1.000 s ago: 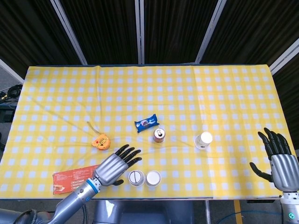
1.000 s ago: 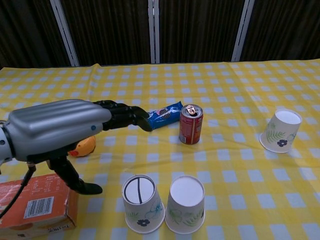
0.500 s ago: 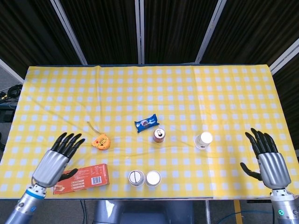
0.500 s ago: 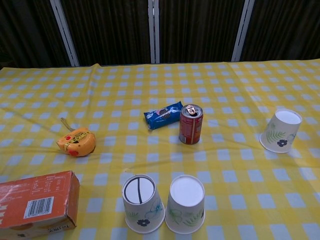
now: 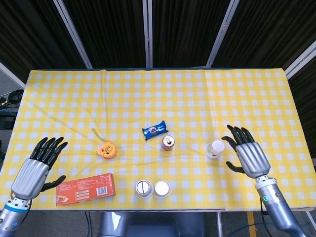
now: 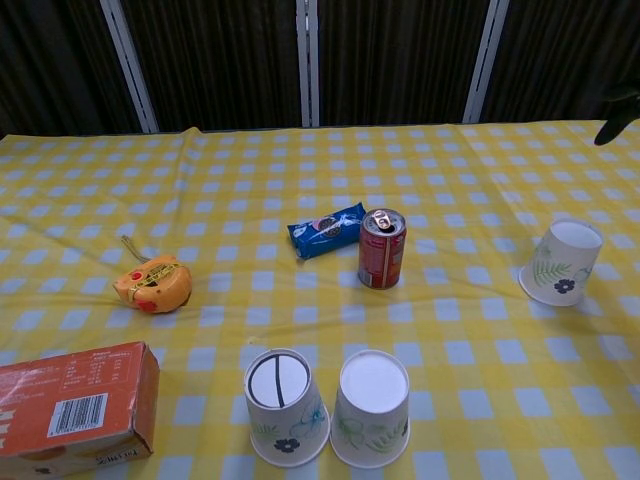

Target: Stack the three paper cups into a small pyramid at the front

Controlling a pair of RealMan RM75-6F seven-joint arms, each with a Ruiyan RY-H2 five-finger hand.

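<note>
Two upside-down paper cups stand side by side at the front edge: one with a black circle and line on its base (image 5: 143, 188) (image 6: 284, 405), one plain white (image 5: 162, 188) (image 6: 370, 406). The third cup (image 5: 215, 148) (image 6: 561, 262), also inverted and with a leaf print, sits to the right. My right hand (image 5: 248, 156) hovers open just right of that cup, fingers spread, not touching it; only a dark fingertip (image 6: 617, 103) shows in the chest view. At the far left my left hand (image 5: 35, 168) is open and holds nothing.
A red soda can (image 5: 168, 143) (image 6: 381, 248) and a blue snack packet (image 5: 155, 131) (image 6: 328, 229) lie mid-table. An orange toy (image 5: 107, 149) (image 6: 153, 283) sits left of them. An orange box (image 5: 85, 188) (image 6: 72, 396) lies at the front left, by my left hand.
My left hand has drawn back from beside the front cups to the far left edge. My right hand has moved inward and forward, ending beside the third cup.
</note>
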